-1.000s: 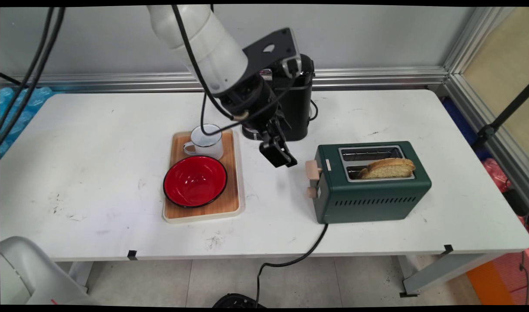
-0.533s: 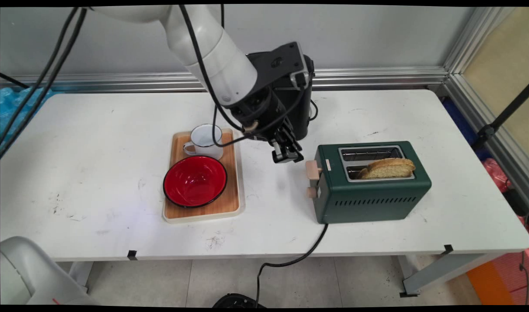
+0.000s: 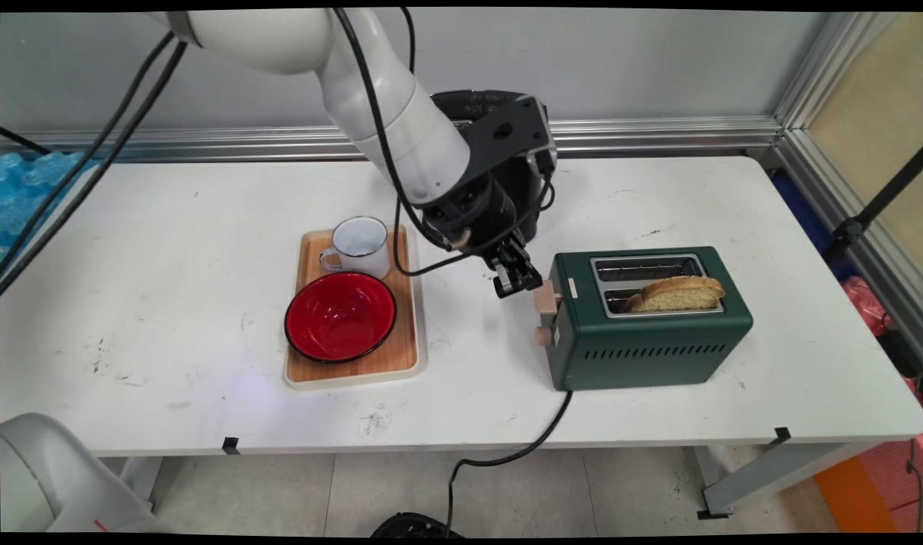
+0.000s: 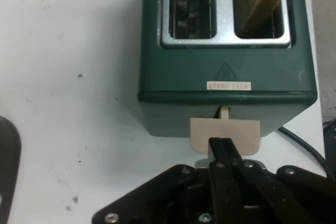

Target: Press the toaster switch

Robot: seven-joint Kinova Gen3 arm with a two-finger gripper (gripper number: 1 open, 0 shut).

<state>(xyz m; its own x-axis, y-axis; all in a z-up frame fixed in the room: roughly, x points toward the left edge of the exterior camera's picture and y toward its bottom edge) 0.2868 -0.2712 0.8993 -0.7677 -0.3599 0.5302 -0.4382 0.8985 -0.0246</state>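
A: Where's the gripper (image 4: pixel 221 145)?

B: Fingers pressed together, tips on the toaster's (image 3: pixel 647 341) lever (image 4: pixel 224 135), at its left end. Closed, they make one blunt pusher.

A: And the bread (image 3: pixel 677 294)?

B: Upright in the near slot.

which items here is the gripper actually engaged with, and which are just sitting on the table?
Engaged:
- gripper, shut, tips at the toaster lever
- green toaster
- bread slice in the near slot

Sitting idle:
- wooden tray
- red bowl and white mug on the tray
- black appliance behind the arm
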